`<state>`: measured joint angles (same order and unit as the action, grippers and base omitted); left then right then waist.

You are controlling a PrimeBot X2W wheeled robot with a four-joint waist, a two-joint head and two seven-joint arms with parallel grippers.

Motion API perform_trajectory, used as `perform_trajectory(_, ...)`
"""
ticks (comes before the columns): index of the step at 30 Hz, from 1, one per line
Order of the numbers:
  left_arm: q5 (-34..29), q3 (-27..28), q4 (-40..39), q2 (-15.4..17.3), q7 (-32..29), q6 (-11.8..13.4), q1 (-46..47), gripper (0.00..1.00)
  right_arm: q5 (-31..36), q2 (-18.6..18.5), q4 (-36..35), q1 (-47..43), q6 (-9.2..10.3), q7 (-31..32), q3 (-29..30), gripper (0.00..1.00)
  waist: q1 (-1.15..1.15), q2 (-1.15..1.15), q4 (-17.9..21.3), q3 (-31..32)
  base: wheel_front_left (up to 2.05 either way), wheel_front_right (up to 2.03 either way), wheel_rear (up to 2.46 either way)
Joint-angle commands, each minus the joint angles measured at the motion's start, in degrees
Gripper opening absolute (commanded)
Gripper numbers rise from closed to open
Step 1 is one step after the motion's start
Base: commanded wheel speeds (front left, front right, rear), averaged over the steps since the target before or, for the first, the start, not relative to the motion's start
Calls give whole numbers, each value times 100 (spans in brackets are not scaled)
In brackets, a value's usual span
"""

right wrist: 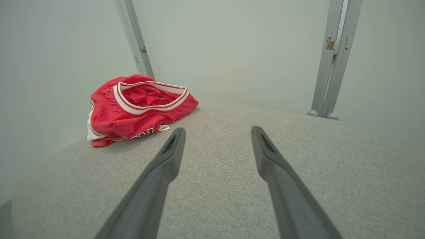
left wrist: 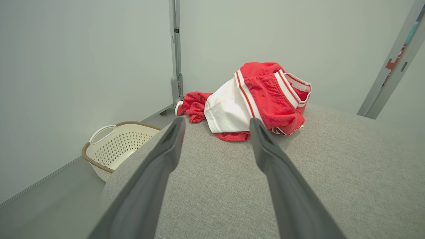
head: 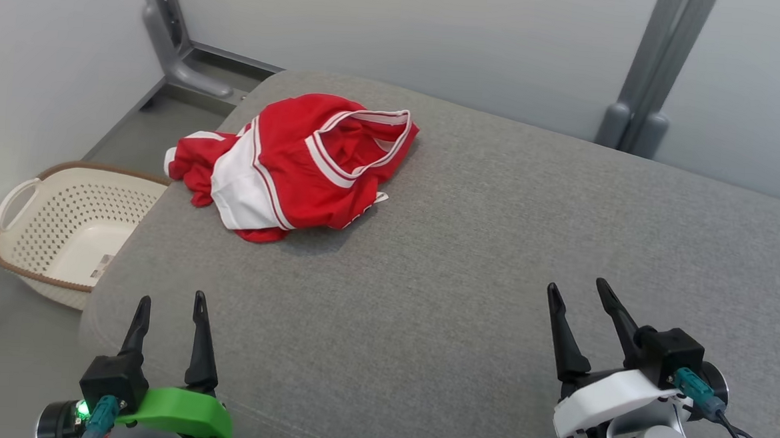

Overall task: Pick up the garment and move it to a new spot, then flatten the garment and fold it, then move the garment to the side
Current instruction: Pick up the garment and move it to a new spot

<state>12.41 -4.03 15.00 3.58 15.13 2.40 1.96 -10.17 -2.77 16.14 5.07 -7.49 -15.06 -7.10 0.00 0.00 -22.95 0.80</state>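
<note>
Both sets of fingers (head: 202,343) spread; garment (head: 286,167) well ahead, untouched.

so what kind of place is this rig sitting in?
Probably a partitioned lab or test bay staged for laundry folding, not a home: bare pale panel walls held by grey metal posts, a grey fabric-covered table with a crumpled red-and-white garment, and a perforated laundry basket on the floor beside it.
</note>
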Motion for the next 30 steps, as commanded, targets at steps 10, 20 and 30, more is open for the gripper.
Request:
perform_trajectory(10,-45,123,-75,15,4,93,-157,100,180,-23,58,73,0,-18,-81,100,0,0,-628,6,0,0,0)
perform_trajectory(20,11,126,96,51,-12,39,-52,100,157,-22,92,39,0,-18,-126,100,0,0,-592,31,0,0,0)
perform_trajectory(30,542,129,1292,103,-499,-506,1720,100,435,-22,-13,222,0,93,-163,100,0,0,-368,-428,0,0,0)
